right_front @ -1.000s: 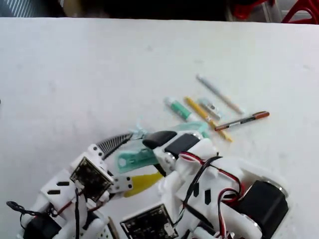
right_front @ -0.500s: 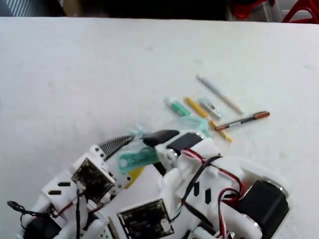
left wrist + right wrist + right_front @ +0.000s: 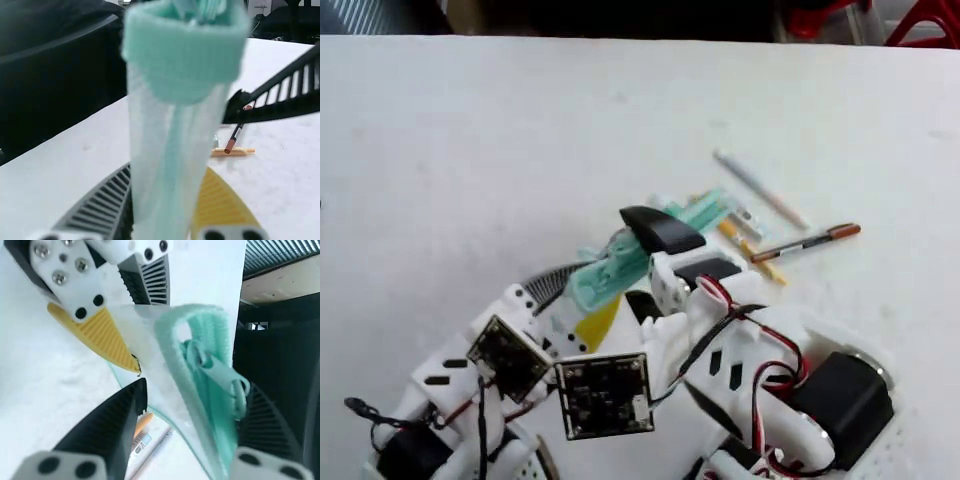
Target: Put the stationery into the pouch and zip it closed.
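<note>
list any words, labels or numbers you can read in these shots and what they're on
No text can be read in any view.
pouch: no print visible on it.
brown-tipped pen: any marking on the barrel is too small to read.
circuit board on an arm: markings too blurred to read.

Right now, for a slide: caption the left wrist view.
Left end effector grips a translucent mint-green zip pouch above the white table.
</note>
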`<state>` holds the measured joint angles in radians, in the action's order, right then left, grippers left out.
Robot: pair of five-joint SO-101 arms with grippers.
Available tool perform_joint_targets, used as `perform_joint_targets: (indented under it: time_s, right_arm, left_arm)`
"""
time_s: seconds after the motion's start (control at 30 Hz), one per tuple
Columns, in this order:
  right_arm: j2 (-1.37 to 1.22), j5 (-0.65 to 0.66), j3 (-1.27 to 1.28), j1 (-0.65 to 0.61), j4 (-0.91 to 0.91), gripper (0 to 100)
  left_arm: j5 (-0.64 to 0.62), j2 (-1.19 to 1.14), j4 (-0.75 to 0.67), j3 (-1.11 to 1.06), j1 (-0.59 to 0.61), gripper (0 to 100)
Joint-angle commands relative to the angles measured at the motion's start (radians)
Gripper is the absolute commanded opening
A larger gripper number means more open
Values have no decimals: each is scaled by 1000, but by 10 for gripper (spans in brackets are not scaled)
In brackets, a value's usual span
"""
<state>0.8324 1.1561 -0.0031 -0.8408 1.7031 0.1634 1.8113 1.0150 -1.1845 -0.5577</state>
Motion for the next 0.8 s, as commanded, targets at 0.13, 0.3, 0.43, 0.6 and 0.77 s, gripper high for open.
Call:
perform_joint_targets:
  time_s: [0.13, 0.3, 0.43, 0.6, 0.77]
  right_arm:
    - [10, -14, -95, 153, -16, 277]
    - [15, -132, -138, 240, -90, 276]
    - [5, -361, -163, 220, -219, 237]
    - [-28, -649, -164, 203, -317, 121]
    - [-225, -887, -302, 176, -214, 180]
  left_arm:
    - [0, 13, -224, -150, 53, 22]
    - [0, 13, -227, -158, 53, 22]
    - [0, 13, -222, -160, 54, 22]
    - [0, 13, -229, -209, 88, 22]
    - [-9, 13, -227, -229, 130, 22]
